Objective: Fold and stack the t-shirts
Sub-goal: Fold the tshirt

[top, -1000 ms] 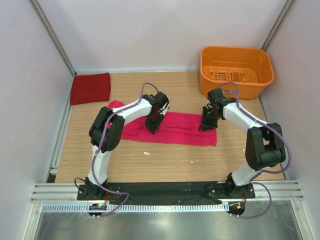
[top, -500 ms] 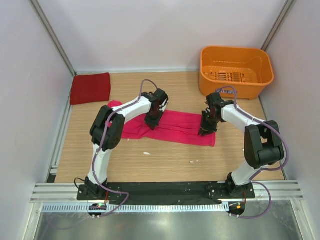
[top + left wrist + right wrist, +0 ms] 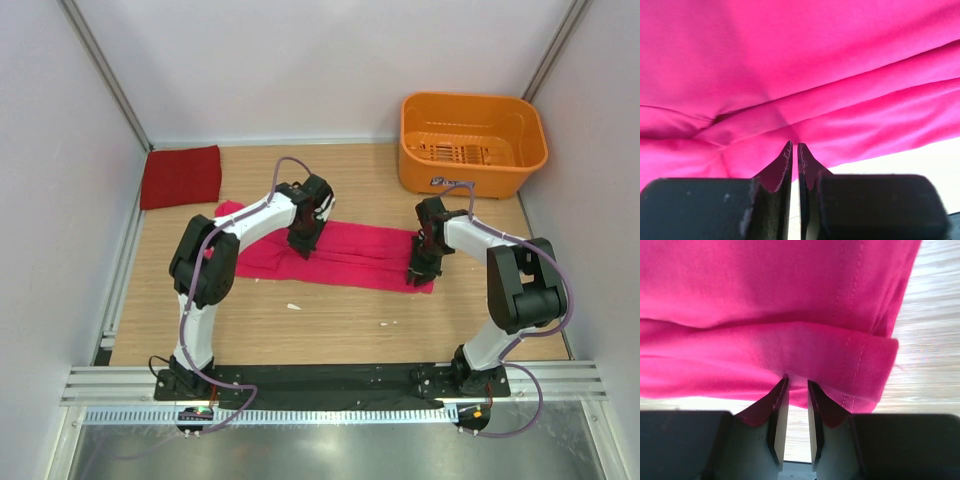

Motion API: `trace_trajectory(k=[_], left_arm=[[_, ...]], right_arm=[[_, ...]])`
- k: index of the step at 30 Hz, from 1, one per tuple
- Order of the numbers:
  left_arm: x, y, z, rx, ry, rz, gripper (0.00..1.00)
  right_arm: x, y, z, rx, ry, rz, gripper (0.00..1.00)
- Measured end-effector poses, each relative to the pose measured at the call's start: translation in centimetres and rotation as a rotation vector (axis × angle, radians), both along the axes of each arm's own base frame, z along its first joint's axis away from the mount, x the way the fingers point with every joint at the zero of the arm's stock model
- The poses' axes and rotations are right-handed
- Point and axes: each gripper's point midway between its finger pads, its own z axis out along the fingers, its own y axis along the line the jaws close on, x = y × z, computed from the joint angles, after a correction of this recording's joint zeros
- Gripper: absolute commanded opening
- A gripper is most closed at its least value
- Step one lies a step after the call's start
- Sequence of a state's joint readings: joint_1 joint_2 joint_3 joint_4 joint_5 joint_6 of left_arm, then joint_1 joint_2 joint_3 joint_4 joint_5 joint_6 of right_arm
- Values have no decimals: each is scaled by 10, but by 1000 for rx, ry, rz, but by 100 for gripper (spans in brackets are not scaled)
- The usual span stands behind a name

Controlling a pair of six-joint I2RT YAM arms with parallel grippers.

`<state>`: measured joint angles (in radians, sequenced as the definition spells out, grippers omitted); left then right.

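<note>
The magenta-pink t-shirt [image 3: 355, 256] lies as a long folded strip across the middle of the table. My left gripper [image 3: 300, 240] is down over its left part, jaws almost closed and holding nothing, the tips just above the pink cloth [image 3: 790, 60]. My right gripper [image 3: 421, 272] is at the strip's right end near its front corner, jaws part open around the hemmed fold [image 3: 805, 350] that sits between the tips [image 3: 797, 382]. The crimson red t-shirt [image 3: 181, 176] lies folded as a flat rectangle at the far left corner, apart from both grippers.
An orange plastic basket [image 3: 472, 140] stands at the far right, just behind the right arm. White walls with metal rails close in the table on the left, right and back. Small white specks [image 3: 293, 306] lie on the wood in front of the shirt.
The right gripper moved toward the near edge along the shirt's right end. The left gripper shifted slightly back and left. The strip's right end now lies a bit further right.
</note>
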<state>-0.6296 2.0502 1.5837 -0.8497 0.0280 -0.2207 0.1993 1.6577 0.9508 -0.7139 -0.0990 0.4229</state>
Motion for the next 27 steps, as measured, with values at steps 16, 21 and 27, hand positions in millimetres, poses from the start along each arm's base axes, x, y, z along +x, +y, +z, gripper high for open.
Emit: trace_trajectory(k=[16, 21, 27], left_arm=[[-3, 16, -9, 12, 31, 36, 8], [-2, 12, -7, -3, 30, 34, 7], [6, 7, -4, -18, 8, 34, 7]], right_arm=[[5, -27, 6, -129, -20, -1, 32], [18, -22, 14, -112, -58, -11, 33], [25, -20, 15, -104, -79, -19, 33]])
